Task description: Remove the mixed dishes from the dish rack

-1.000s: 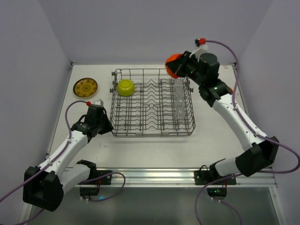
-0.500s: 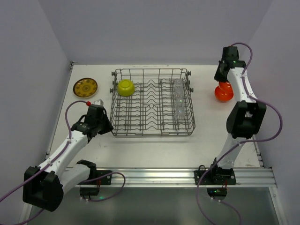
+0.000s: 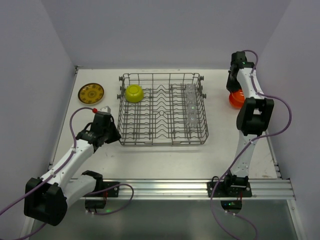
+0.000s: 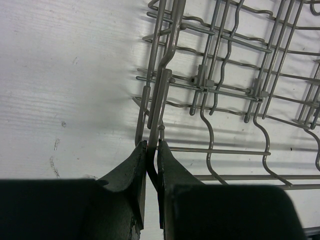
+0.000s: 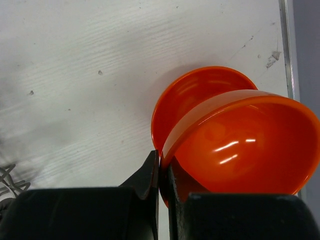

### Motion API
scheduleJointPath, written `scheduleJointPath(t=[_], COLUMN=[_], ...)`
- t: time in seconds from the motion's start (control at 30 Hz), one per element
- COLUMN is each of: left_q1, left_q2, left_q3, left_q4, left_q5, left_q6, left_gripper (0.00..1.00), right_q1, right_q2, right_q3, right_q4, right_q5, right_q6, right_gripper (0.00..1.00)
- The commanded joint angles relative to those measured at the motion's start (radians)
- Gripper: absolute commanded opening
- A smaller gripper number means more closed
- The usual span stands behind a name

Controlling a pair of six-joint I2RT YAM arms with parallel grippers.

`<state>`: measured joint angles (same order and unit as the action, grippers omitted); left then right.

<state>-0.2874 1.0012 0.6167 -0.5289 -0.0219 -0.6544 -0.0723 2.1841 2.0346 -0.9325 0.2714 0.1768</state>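
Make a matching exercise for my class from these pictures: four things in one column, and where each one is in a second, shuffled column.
Things:
1. yellow-green bowl
2. patterned plate
3. orange bowl
4. left gripper

Places:
A. on the table left of the dish rack
B. pinched by the right gripper
C. closed on the rack's edge wire
D. inside the rack, far left corner

Pairs: 1-D, 2-A, 3-B, 4-C

Both slender robot arms have white link shells with bulky black joint housings and black bases. A purple cable (image 3: 75, 120) loops along each. The left arm (image 3: 75, 155) bears a small red cap near its wrist.
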Motion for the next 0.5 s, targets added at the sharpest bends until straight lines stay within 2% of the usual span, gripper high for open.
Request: scheduleJointPath(t=[0.0, 0.33, 0.37, 0.43, 0.47], left_q1=[-0.029, -0.032, -0.032, -0.033, -0.035], left_q2=[-0.009, -0.016, -0.018, -0.021, -0.021], left_q3=[-0.002, -0.002, -0.002, -0.002, -0.002], left_q4=[0.01, 0.007, 0.006, 0.006, 0.004], left_q5=[0.063, 0.063, 0.063, 0.06, 0.06], left_q6=[0.022, 0.022, 0.022, 0.021, 0.021], left_gripper=[0.0, 0.0, 0.0, 0.0, 0.0], right_q1=[0.002, 0.002, 0.002, 0.002, 0.002], right_q2=[0.015, 0.037, 0.04, 0.04, 0.037], right_q3=[0.053, 0.056, 0.058, 0.059, 0.065], right_q4=[-0.032, -0.034, -0.034, -0.041, -0.045], right_q5=[0.022, 0.011, 0.02, 0.02, 0.019], right_q6=[-0.034, -0.025, -0.025, -0.023, -0.019], right_gripper=[0.0, 0.09, 0.15, 0.18, 0.23])
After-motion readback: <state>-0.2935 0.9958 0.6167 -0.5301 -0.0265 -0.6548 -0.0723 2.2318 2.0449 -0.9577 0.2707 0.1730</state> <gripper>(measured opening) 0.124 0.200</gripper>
